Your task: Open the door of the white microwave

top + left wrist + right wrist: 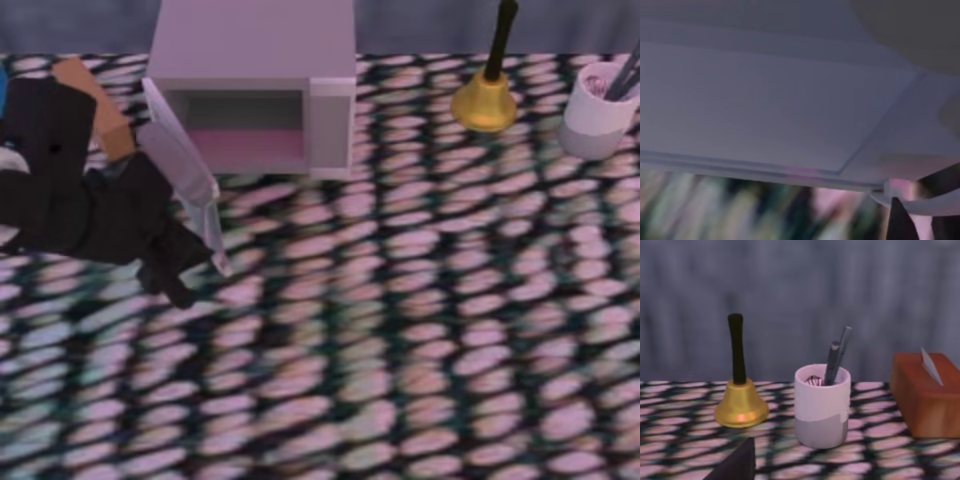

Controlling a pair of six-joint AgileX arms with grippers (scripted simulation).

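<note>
The white microwave (255,40) stands at the back of the table, left of centre, its pinkish floor (245,145) showing. Its door (185,165) is swung out towards the left front, hinged at the left. My left gripper (200,268) is at the door's free edge, shut on the handle. The left wrist view shows the door panel (765,100) close up, with its curved handle (925,204) passing between dark fingertips (900,222). My right gripper (740,465) shows only as a dark tip in the right wrist view and is out of the top view.
A narrow control strip (332,125) runs down the microwave's right side. A brass bell (485,100) and a white pen cup (595,110) stand at the back right. A brown box (95,100) lies under my left arm. Another brown tissue box (925,395) stands beside the cup.
</note>
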